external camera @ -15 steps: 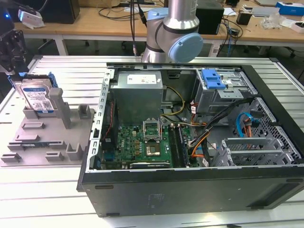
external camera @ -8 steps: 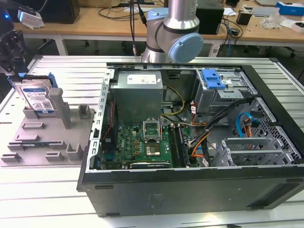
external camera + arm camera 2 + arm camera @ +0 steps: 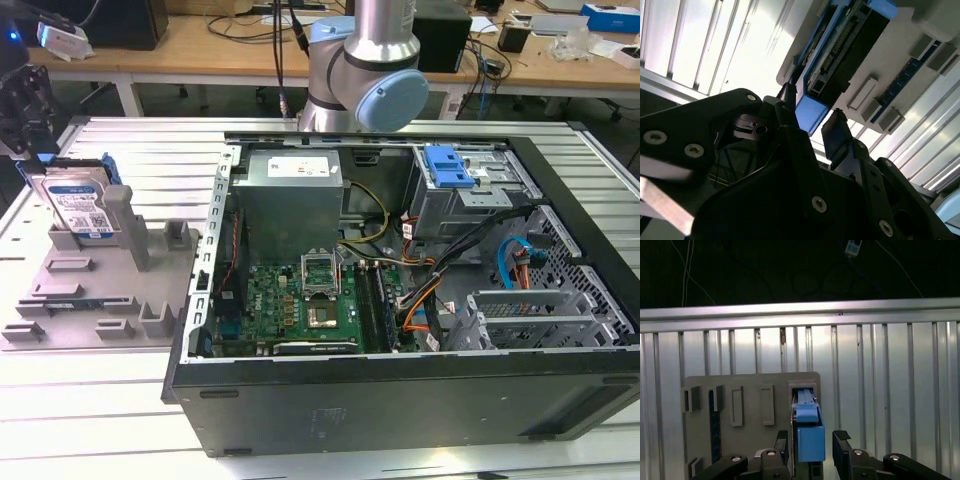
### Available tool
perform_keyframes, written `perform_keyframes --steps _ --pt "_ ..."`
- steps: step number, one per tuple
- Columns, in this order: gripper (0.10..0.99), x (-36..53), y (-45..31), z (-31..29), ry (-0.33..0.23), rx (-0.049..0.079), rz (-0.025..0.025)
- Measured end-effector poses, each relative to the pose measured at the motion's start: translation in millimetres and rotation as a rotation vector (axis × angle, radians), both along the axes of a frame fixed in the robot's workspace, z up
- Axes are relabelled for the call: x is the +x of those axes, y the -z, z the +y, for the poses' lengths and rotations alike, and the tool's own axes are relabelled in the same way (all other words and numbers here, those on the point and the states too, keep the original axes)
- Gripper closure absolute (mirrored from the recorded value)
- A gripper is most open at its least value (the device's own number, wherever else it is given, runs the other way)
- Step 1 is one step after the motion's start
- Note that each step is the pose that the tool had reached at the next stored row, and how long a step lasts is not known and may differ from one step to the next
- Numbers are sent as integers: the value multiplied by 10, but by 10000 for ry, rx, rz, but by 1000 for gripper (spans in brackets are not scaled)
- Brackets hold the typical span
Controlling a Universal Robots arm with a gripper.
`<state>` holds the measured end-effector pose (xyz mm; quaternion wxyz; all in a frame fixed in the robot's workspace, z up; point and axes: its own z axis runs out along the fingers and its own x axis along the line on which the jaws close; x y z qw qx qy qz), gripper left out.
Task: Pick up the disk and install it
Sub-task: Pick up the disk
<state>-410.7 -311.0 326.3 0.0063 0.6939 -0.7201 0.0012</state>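
The disk (image 3: 80, 205) stands on edge in a grey fixture (image 3: 90, 290) on the exterior view's left, its silver body and white-and-blue label framed by a blue carrier. My gripper (image 3: 22, 112) hangs just above it, at the frame's far left. In both wrist views the dark fingers straddle the carrier's blue end (image 3: 810, 437) (image 3: 810, 111). One finger (image 3: 841, 442) stands a small gap away from it, and the other (image 3: 782, 441) is close beside it. The gripper (image 3: 811, 444) (image 3: 810, 121) is open, holding nothing.
An open computer case (image 3: 560, 395) lies on the ribbed metal table (image 3: 80, 400), to the fixture's right. Inside are a grey power-supply box (image 3: 290, 190), a motherboard (image 3: 300, 300) and a drive cage with a blue latch (image 3: 447, 168). The arm's joint (image 3: 365, 70) looms behind the case.
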Motion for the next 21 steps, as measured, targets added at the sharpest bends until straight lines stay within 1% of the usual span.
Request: perform_keyframes --steps 6,21 --pt "604 13 18 -13 1 0 1" --pt "604 11 89 -13 -7 0 1"
